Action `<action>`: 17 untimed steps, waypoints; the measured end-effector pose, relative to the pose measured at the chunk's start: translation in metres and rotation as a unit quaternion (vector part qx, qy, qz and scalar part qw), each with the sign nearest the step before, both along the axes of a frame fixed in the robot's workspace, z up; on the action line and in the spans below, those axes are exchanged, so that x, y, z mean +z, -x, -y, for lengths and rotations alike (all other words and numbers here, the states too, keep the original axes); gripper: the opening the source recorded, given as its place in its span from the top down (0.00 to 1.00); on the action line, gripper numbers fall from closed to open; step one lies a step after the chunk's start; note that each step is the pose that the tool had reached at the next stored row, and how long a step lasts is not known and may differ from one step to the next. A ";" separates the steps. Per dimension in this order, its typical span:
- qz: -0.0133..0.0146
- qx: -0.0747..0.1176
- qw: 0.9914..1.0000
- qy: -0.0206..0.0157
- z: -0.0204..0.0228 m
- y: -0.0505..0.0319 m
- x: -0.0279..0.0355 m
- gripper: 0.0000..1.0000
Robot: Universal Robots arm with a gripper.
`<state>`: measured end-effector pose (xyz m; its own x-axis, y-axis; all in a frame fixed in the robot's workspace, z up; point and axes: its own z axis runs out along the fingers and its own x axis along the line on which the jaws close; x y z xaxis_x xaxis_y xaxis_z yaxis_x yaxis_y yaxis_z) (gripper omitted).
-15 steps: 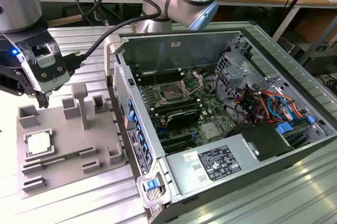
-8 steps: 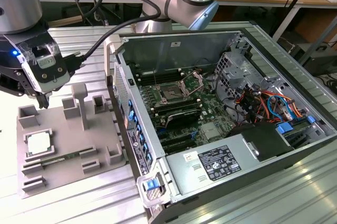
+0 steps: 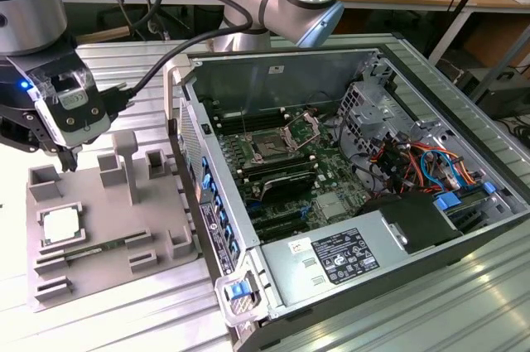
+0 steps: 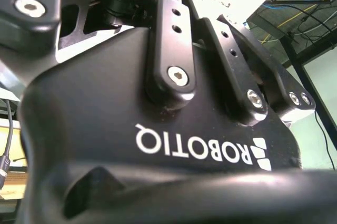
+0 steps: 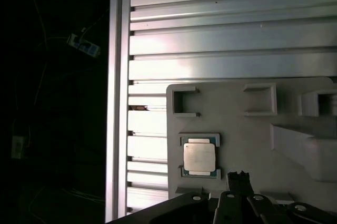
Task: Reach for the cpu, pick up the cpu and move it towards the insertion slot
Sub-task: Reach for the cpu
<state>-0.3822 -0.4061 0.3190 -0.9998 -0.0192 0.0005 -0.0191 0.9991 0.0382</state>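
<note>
The gripper, seemingly clenched on nothing, hovers over the grey tray, near the cpu lying untouched in that tray's recess; lifting and carrying to the insertion slot, well apart from the tray, remain.

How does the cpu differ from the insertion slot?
The cpu is pale silver; the insertion slot is dark with a shiny metal frame. The cpu lies on the grey tray, the insertion slot on the motherboard inside the case. Both are small squares.
</note>
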 end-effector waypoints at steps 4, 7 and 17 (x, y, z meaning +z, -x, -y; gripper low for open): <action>0.000 0.000 1.000 0.000 0.0000 0.0000 -0.0010 0.89; 0.000 0.000 1.000 0.000 0.0000 0.0000 -0.0017 0.89; 0.000 0.000 1.000 0.000 0.0000 0.0001 -0.0038 0.89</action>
<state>-0.3822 -0.4061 0.3152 -0.9998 -0.0191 0.0005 -0.0191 0.9991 0.0382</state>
